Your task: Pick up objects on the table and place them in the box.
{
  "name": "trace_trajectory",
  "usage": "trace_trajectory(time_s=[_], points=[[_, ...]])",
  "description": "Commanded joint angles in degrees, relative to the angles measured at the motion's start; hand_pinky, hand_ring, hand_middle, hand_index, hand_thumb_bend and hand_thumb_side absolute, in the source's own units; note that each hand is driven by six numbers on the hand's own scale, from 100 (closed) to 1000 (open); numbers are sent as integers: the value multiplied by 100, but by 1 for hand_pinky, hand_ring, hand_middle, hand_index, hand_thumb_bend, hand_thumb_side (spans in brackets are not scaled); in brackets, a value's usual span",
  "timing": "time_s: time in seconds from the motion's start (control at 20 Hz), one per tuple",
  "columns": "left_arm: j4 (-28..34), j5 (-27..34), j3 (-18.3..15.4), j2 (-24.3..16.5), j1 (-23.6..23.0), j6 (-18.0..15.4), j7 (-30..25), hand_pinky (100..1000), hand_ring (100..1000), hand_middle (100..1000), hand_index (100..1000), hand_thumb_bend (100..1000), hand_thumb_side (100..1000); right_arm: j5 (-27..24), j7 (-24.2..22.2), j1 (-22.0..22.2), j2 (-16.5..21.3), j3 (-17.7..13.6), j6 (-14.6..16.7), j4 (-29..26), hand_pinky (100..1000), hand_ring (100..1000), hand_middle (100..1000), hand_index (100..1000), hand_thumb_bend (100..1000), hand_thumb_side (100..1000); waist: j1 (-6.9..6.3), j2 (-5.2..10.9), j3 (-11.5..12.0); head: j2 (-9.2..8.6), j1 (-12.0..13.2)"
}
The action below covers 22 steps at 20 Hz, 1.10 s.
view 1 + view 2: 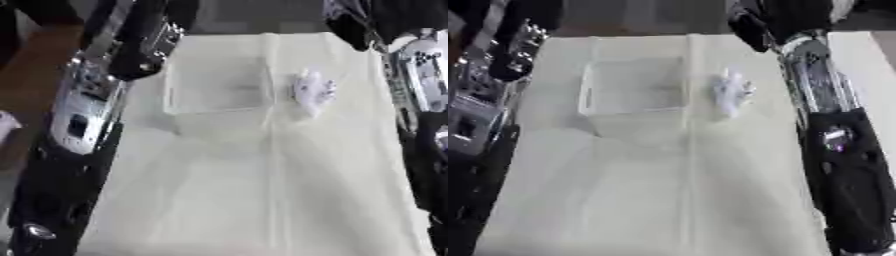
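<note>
Clear box (214,90) on the white-draped tabletop (262,200), far-centre, flanked by both arms. Left hand (140,55) just beside its left wall; fingers unreadable, cannot tell. Small white crumpled object (313,91) just right of the box. Right hand (750,27) at far right; fingers likewise unreadable.

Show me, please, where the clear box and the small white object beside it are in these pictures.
clear box (171,95), left eye view, on its left wall.
small white object (312,91), left eye view, on its middle, lying on the cloth beside the box.
</note>
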<state>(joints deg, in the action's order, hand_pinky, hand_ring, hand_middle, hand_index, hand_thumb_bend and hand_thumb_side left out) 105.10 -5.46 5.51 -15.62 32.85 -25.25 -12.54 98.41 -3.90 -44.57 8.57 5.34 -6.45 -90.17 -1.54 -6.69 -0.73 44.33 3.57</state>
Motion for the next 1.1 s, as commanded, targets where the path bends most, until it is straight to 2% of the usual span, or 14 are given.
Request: trace_trajectory(time_s=[0.05,0.5,0.9,1.1], points=[[46,-12,-67,-66,104,-17,32,806,757,858,935,100,796,47,-33,-107,66,-37,-28,-74,647,580,790,828,100,742,-7,136,-5,-21,54],[43,-14,-63,-65,100,-29,60,804,754,856,933,100,794,75,-127,-181,100,-20,-36,43,652,584,792,829,100,730,-7,153,0,-21,30],[38,-12,-58,-62,85,-31,79,804,753,855,932,100,794,-90,-316,-494,190,21,-109,835,653,586,799,842,100,754,0,179,3,-21,-80],[34,-7,-53,-50,76,-27,71,802,753,855,933,100,794,-193,-361,-611,190,19,-248,1302,654,592,815,865,100,807,-1,197,2,-21,-80]])
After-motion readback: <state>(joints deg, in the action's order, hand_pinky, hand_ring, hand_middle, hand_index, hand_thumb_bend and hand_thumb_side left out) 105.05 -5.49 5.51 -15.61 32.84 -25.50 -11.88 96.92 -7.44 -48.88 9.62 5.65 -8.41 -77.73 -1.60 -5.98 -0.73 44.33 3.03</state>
